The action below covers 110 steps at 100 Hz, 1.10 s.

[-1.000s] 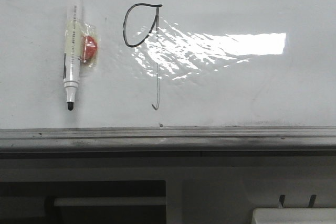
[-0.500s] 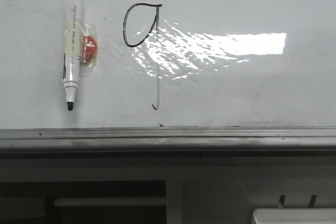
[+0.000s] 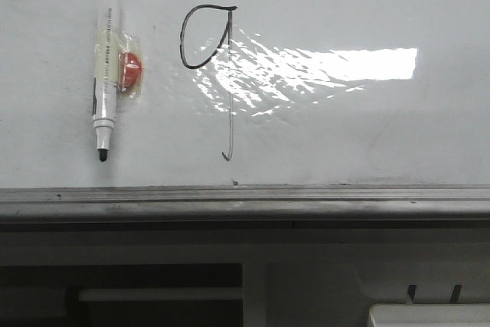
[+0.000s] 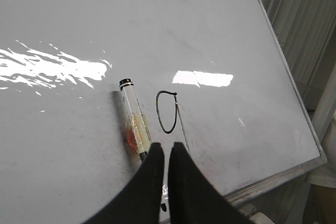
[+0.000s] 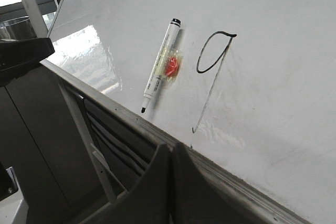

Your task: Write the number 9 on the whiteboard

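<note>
The whiteboard [image 3: 344, 128] fills the upper front view, with a bright glare patch and a grey metal edge strip [image 3: 245, 201] along its near side. The number 9 [image 3: 229, 132] is drawn on it in thin black line, loop on top, long tail with a small hook. A white marker [image 3: 105, 74] with a taped red magnet rests on the board left of the 9, uncapped tip toward the edge strip. My left gripper [image 4: 165, 145] is shut and empty, held back clear of the board, pointing toward the marker [image 4: 134, 121] and the 9 [image 4: 168, 132]. My right gripper [image 5: 172, 148] is shut and empty, off the board's edge, apart from the 9 [image 5: 212, 82].
A white tray-like object [image 3: 429, 315] sits at the front right below the board. Dark frame bars and slats [image 5: 100, 129] run under the board's edge. A black part [image 5: 21, 56] and a glass cup [image 5: 13, 27] show beside the board. Corrugated wall [image 4: 310, 24] lies past the board's side.
</note>
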{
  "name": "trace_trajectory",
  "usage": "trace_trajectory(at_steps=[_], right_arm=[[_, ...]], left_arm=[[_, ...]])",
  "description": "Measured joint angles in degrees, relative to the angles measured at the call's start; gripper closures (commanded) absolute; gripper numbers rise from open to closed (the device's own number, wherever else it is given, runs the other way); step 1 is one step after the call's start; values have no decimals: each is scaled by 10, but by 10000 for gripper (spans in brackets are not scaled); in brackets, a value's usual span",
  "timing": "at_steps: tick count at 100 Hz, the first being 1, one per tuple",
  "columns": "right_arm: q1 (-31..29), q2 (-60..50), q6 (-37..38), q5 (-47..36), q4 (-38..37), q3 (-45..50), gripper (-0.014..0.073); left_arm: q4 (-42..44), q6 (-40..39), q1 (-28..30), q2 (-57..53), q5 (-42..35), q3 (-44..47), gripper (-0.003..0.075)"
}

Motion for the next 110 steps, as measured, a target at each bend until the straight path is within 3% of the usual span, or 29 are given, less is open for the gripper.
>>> trace_trajectory(at_steps=[28,50,68,93,110], right_arm=[[0,0,0,0,0,0,663],[0,0,-1,0,0,0,663],[0,0,-1,0,0,0,663],[0,0,-1,0,0,0,663],[0,0,-1,0,0,0,663]], left_arm=[[13,5,0,0,-161,12,740],[131,5,33,0,-198,28,740],[309,7,138,0,-200,28,740],[362,-89,291,-22,-179,28,740],[390,-173,381,-79,-62,28,740]])
